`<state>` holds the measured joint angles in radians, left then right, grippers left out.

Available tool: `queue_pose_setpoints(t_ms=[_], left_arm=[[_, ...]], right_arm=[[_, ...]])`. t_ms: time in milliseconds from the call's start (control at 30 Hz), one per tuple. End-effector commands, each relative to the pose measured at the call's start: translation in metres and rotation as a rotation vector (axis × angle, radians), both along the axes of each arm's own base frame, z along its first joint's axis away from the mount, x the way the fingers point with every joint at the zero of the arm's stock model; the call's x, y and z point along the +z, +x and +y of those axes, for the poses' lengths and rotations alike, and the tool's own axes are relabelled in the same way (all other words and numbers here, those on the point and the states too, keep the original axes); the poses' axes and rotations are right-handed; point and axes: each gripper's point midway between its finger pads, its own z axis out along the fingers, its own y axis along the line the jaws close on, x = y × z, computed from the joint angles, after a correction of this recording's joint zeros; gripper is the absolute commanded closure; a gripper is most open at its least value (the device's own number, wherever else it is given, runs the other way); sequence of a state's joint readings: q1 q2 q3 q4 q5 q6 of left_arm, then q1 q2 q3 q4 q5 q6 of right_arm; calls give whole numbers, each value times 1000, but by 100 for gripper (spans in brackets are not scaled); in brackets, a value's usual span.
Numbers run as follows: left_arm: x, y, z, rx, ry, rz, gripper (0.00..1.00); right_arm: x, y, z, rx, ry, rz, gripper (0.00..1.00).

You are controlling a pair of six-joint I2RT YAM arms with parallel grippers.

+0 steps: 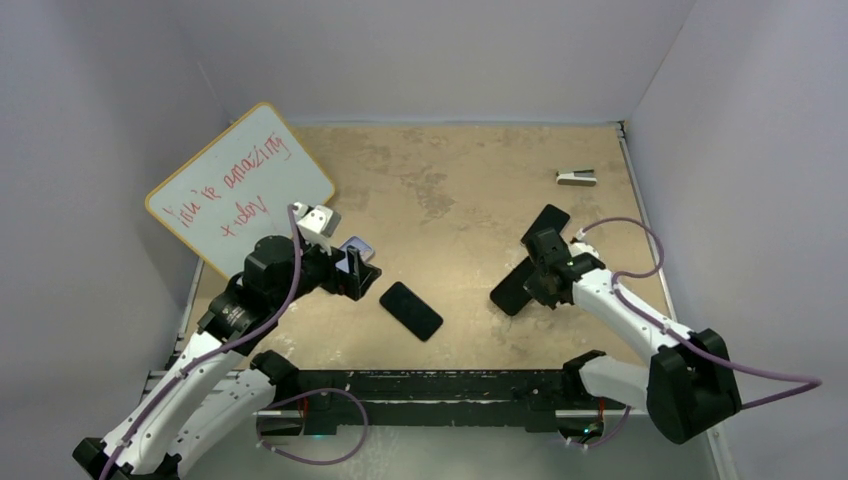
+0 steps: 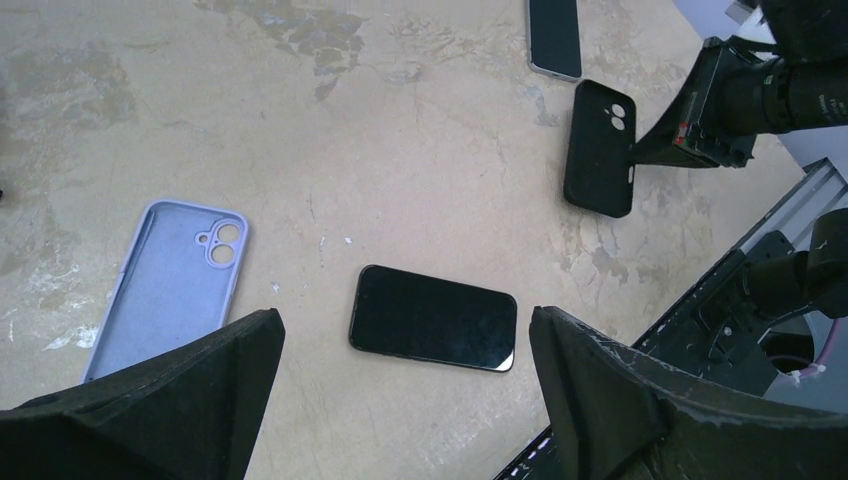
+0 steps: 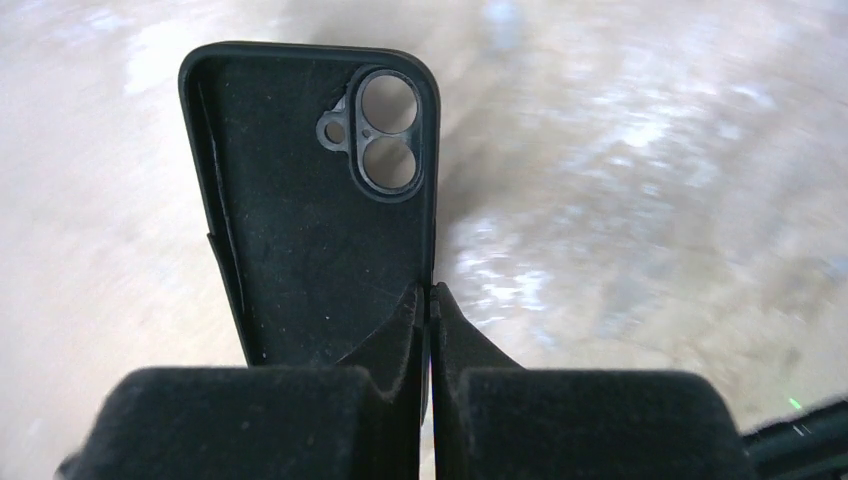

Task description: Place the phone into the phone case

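The phone point(image 2: 433, 318), a glossy black slab, lies flat on the table, also seen in the top view point(image 1: 411, 310). The phone case point(image 2: 170, 285), pale lavender and empty with its inside up, lies to the left of the phone. In the top view only its corner point(image 1: 358, 246) shows behind my left gripper point(image 1: 355, 272). The left gripper point(image 2: 405, 335) is open and empty, above the table, with the phone between its fingers in the wrist view. My right gripper point(image 3: 430, 290) is shut on the rim of a black phone case point(image 3: 310, 220), held tilted off the table point(image 1: 510, 292).
A second dark phone point(image 2: 555, 35) with a pale rim lies beyond the right gripper point(image 1: 548, 222). A whiteboard point(image 1: 240, 185) with red writing leans at the back left. A small grey stapler-like object point(image 1: 577, 177) sits at the back right. White walls enclose the table.
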<state>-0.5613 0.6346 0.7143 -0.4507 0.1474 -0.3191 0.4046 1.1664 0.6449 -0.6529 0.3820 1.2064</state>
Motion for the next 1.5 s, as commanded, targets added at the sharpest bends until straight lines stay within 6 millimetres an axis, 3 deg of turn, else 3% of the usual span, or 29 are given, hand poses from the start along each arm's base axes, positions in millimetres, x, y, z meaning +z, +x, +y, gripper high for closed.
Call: queue_pose_setpoints(t_ms=[0, 67, 167, 433, 667, 833, 967, 1067, 1333, 1467], left_arm=[[17, 2, 1, 8, -16, -46, 1], [17, 3, 1, 8, -17, -47, 1], [16, 2, 1, 7, -15, -44, 1], [16, 3, 3, 18, -15, -45, 1], [16, 3, 3, 21, -15, -47, 1], [13, 5, 1, 13, -6, -33, 1], [15, 4, 1, 12, -11, -41, 1], [17, 3, 2, 12, -15, -47, 1], [19, 1, 2, 9, -20, -51, 0], [22, 1, 5, 23, -25, -64, 0]], right_arm=[[33, 44, 55, 383, 157, -236, 100], [47, 53, 78, 515, 220, -330, 100], [58, 62, 96, 639, 234, -374, 100], [34, 64, 129, 905, 105, -212, 100], [15, 63, 131, 935, 74, -139, 100], [13, 70, 119, 869, 12, -126, 89], [21, 71, 117, 811, 14, -122, 67], [35, 83, 105, 728, -51, -166, 51], [77, 126, 41, 382, -242, -285, 4], [89, 143, 9, 246, -298, -316, 1]])
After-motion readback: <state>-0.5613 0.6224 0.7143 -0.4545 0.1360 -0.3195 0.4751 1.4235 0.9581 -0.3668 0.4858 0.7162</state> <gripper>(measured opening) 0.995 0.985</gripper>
